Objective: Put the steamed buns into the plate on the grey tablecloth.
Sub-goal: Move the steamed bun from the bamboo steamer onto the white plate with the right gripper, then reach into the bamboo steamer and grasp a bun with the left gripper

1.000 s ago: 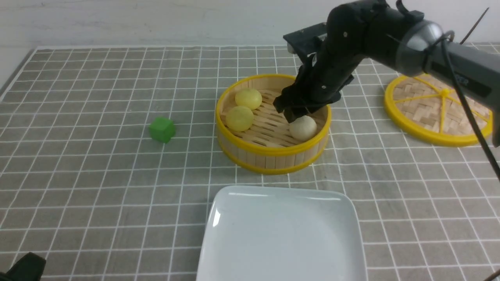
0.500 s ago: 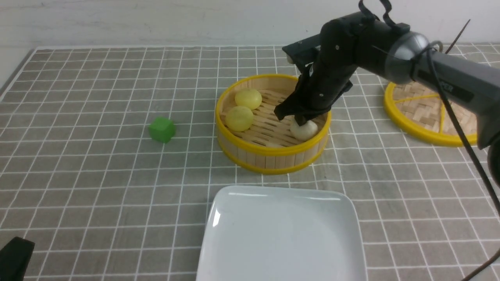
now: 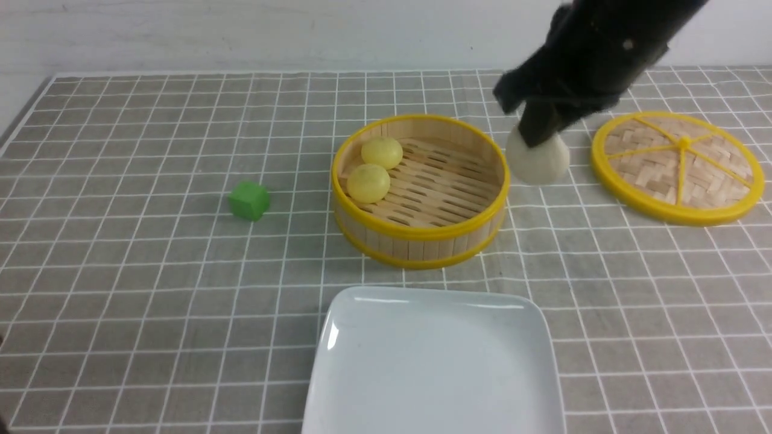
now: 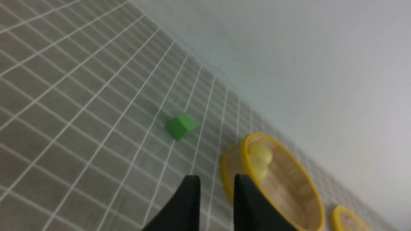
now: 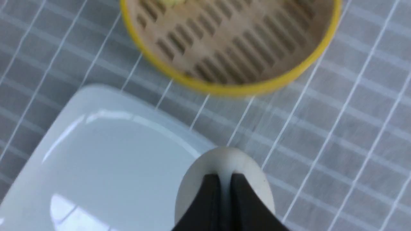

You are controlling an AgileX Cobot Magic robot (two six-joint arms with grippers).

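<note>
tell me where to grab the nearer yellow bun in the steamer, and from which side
Likely from straight above: pinch the nearer yellow bun across its round middle. The steamer wall rings it, and the other yellow bun sits close behind.

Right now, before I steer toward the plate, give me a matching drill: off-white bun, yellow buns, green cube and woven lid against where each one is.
Things:
1 off-white bun
2 yellow buns
3 green cube
4 woven lid

Places:
A on the grey tablecloth, left of the steamer
B inside the steamer
C on the grey tablecloth, right of the steamer
D clamped in the right gripper, lifted clear

Pairs: 1-D, 2-B, 3-A, 4-C
</note>
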